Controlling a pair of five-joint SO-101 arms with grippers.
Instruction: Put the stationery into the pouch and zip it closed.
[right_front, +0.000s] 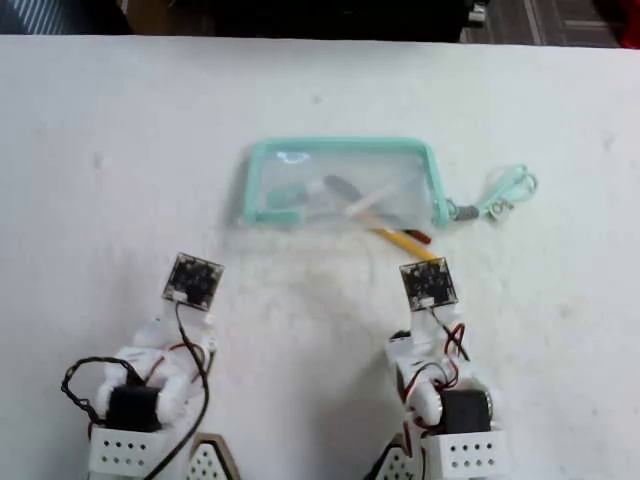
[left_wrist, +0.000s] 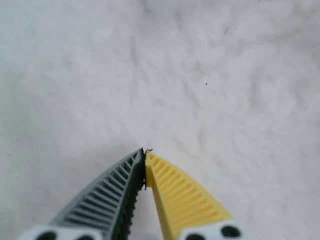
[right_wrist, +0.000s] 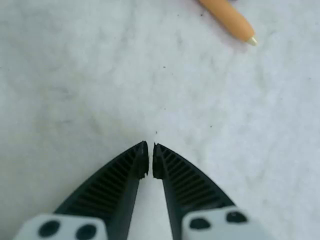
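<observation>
On the white table (right_front: 100, 150): we see the clear plastic pouch with mint-green edging (right_front: 340, 143) lying flat, with several stationery pieces (right_front: 338, 186) inside it.
Orange-yellow pen (right_front: 405, 241): sticks partly out of the pouch's near edge, toward the arms.
Left gripper (left_wrist: 145, 156): closed on nothing, short of the pouch.
Right gripper (right_wrist: 150, 160): tips all but touching, empty, near the pen's end.
Progress: we judge the packing nearly done; the pen and the zipping remain.
Writing: none we can read.

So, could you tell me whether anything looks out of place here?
Yes: a pencil pokes out of the pouch at its near edge, with a red tip beside it, so the stationery is not fully inside.
</observation>
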